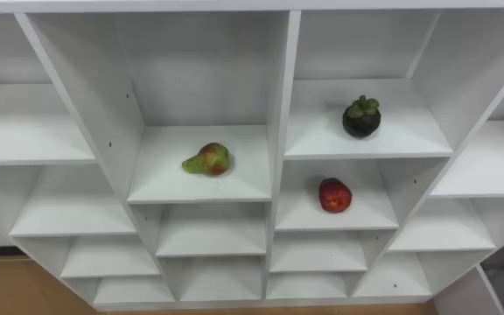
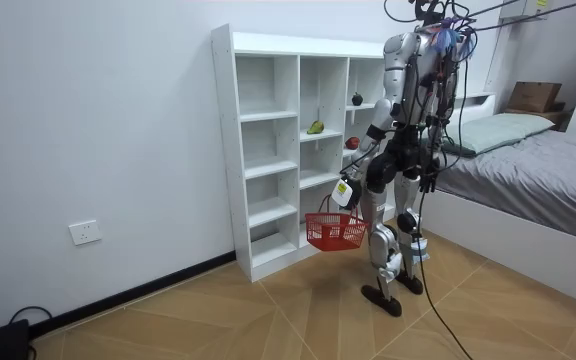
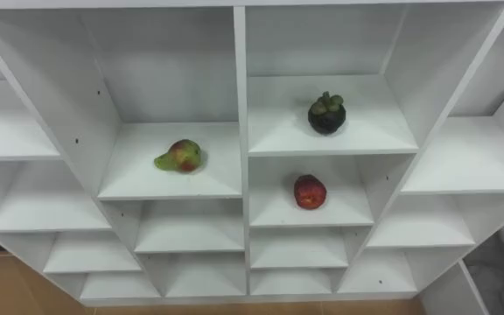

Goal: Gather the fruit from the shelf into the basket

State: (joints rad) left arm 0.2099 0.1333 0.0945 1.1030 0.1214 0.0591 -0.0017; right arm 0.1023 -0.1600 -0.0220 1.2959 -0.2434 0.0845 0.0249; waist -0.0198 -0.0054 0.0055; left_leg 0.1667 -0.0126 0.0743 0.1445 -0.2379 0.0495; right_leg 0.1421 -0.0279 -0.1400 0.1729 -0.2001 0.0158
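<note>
Collection looks to be at its opening step: all three fruits lie in the white shelf unit [image 1: 280, 131], none lifted out. A green-and-red pear [image 1: 207, 160] rests in the middle compartment, left of centre in the eye views. A dark mangosteen [image 1: 361, 118] sits in the compartment to the upper right of it. A red apple-like fruit [image 1: 334, 195] lies on the shelf directly below the mangosteen.

In the room view the robot stands upright, facing the shelf unit and close before it. Its left arm hangs bent at the elbow on the room view's left of its body. The left hand [image 2: 346, 192] is closed round the handle of a red basket [image 2: 334, 238], which dangles at thigh height. I cannot tell whether the basket holds anything.

The next move probably calls for the free arm to rise into one compartment. The mangosteen or the red fruit seems the natural first pick. The hand must clear the thin upright dividers and close round a fruit that may roll. The basket then has to come up near enough to take it.
</note>
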